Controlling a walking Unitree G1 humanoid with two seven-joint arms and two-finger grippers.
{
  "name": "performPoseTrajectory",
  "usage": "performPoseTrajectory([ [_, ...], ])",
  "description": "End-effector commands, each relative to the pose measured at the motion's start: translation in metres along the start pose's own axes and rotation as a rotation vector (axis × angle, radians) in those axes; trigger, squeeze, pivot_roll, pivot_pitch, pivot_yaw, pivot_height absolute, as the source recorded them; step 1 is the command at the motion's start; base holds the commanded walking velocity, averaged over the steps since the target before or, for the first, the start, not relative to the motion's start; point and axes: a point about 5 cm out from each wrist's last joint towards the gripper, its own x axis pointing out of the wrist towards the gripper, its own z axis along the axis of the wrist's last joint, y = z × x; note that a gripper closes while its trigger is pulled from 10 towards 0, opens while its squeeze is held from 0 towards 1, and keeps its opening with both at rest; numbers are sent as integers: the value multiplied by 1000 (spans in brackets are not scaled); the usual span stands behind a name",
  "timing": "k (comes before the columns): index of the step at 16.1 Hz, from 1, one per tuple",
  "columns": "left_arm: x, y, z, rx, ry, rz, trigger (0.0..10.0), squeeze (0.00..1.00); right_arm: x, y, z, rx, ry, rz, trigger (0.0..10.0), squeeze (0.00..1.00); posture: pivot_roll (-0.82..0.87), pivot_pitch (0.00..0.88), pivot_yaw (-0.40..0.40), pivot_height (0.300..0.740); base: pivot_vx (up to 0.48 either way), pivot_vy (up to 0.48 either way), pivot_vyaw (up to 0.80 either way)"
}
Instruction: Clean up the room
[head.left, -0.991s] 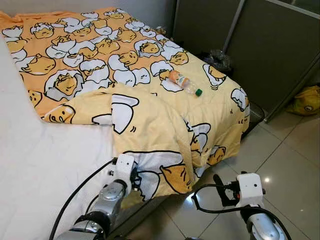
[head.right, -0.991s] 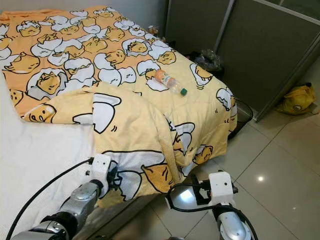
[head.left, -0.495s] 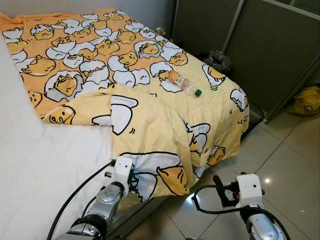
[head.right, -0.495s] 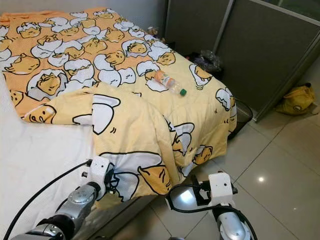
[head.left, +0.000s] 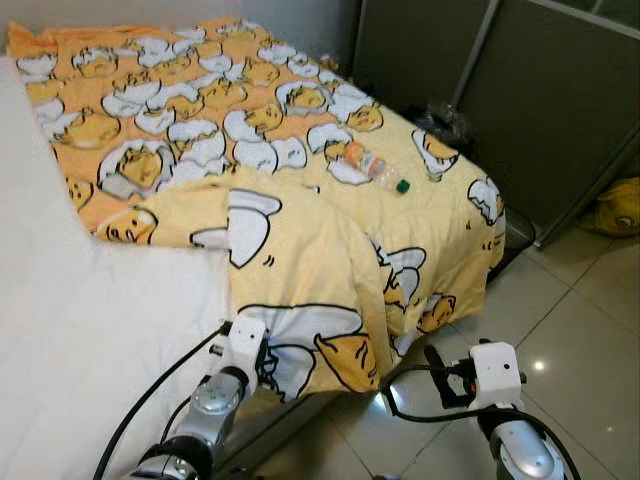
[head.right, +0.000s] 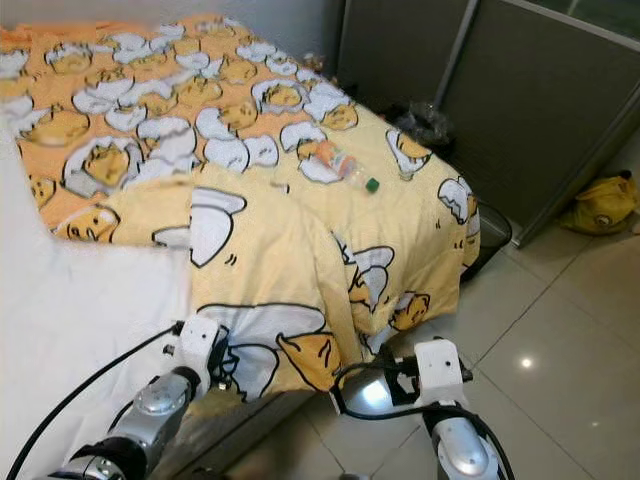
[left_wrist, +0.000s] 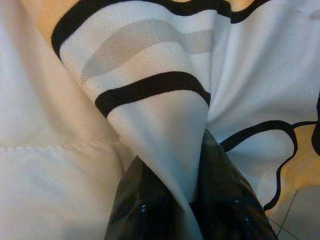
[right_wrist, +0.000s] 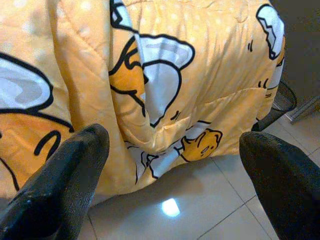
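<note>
Yellow bag (head.left: 617, 203) on tiled floor (head.left: 580, 300), beside dark sliding panels (head.left: 545, 90).

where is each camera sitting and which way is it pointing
Left and right eye views: on the head, looking down at the bed; both arms show, and the blanket and bottle.
Left wrist view: on the left arm, close against the blanket, the left gripper shut on a fold.
Right wrist view: on the right arm, facing the blanket's hanging edge and the floor; the right gripper is open.

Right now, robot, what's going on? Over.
Left gripper shut on blanket. Right gripper open, over floor. Bottle lying on blanket.
</note>
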Motion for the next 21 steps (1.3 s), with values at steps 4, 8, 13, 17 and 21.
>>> performPoseTrajectory([
  [4, -5, -29, -11, 43, 17, -152, 10000, 0, -4, -4, -4, -14, 13, -2, 10000, 0, -58, 0, -55, 740, -120, 0, 0],
  [8, -7, -47, -15, 36, 16, -215, 10000, 0, -3, -8, -2, -26, 11, 1, 10000, 0, -65, 0, -67, 740, 0, 0, 0],
  [13, -19, -90, -26, 69, 65, -572, 10000, 0, -2, -8, -2, -33, 11, 13, 10000, 0, -64, 0, -78, 740, 0, 0, 0],
  [17, -20, -105, -26, 197, 101, -640, 10000, 0, -2, -9, -2, -43, 18, 21, 10000, 0, -75, 0, -82, 740, 0, 0, 0],
  [21, -11, -98, -12, 130, 40, -511, 10000, 0, -1, -9, -1, -43, 17, 16, 10000, 0, -72, 0, -79, 740, -116, 0, 0],
])
